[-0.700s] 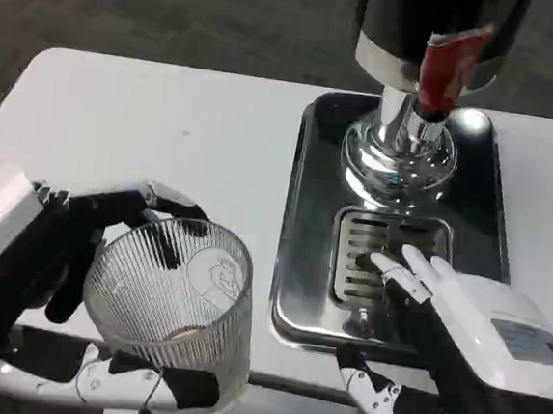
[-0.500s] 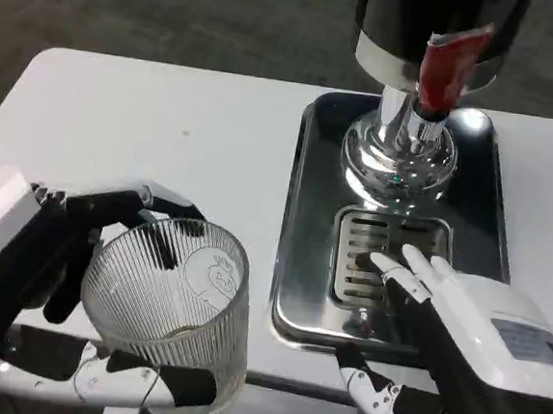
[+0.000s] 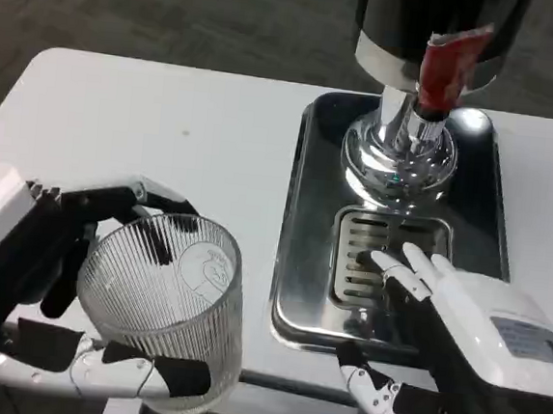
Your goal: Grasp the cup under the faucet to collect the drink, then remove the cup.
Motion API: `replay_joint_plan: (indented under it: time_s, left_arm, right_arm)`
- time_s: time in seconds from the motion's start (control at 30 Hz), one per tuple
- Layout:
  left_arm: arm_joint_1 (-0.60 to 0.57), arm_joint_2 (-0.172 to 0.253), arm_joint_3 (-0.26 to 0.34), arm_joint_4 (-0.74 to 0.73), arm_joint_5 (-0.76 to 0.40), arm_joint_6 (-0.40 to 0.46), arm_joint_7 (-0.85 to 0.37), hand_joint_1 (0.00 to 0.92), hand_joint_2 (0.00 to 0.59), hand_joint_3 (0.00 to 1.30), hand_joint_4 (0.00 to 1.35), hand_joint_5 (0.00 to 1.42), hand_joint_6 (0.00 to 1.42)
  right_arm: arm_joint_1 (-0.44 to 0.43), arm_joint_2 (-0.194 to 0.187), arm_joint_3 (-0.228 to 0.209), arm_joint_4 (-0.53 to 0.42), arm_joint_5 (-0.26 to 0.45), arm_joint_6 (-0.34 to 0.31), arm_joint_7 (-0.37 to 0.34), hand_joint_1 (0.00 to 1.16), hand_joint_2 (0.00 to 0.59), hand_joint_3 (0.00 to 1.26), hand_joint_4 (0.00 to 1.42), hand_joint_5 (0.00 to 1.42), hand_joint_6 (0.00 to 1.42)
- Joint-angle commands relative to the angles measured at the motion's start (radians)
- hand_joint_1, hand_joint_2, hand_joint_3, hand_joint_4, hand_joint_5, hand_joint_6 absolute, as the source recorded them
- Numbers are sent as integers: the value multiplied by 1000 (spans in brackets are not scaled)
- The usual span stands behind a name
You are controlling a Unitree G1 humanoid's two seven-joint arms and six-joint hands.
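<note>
The left hand grips the ribbed glass cup at the table's near-left edge, fingers wrapped round its wall, well apart from the faucet. The step in hand looks like carrying the cup over; next it likely needs moving right and forward onto the drip grate in the steel tray, below the spout. The right hand rests open over the tray's near edge, holding nothing.

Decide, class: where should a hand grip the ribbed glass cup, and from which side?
Grip the cup around its ribbed side wall, from the left, as the left hand does: it stands upright with its mouth open, so a sideways wrap keeps the mouth clear.
</note>
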Motion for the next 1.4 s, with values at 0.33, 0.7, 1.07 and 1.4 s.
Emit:
replay_joint_plan:
  time_s: [0.33, 0.7, 1.07, 1.4]
  left_arm:
    - [-153, 13, -109, 128, 61, -28, 24, 573, 12, 885, 1055, 1292, 1424]
    - [-427, 4, -285, 377, 209, -58, 82, 572, 13, 885, 1055, 1292, 1424]
    - [-565, -41, -423, 557, 321, -91, 191, 565, 16, 886, 1055, 1292, 1424]
    - [-673, -62, -521, 685, 408, -123, 256, 564, 21, 886, 1055, 1292, 1424]
  right_arm:
    - [5, 23, -53, -41, -21, 15, -1, 500, 464, 115, 0, 0, 51]
    - [5, 14, -141, -51, 11, 34, -25, 500, 464, 115, 0, 0, 58]
    - [-15, 9, -225, -43, 46, 56, -50, 474, 483, 6, 0, 0, 65]
    - [-29, 4, -309, -63, 90, 95, -83, 469, 491, 12, 0, 0, 65]
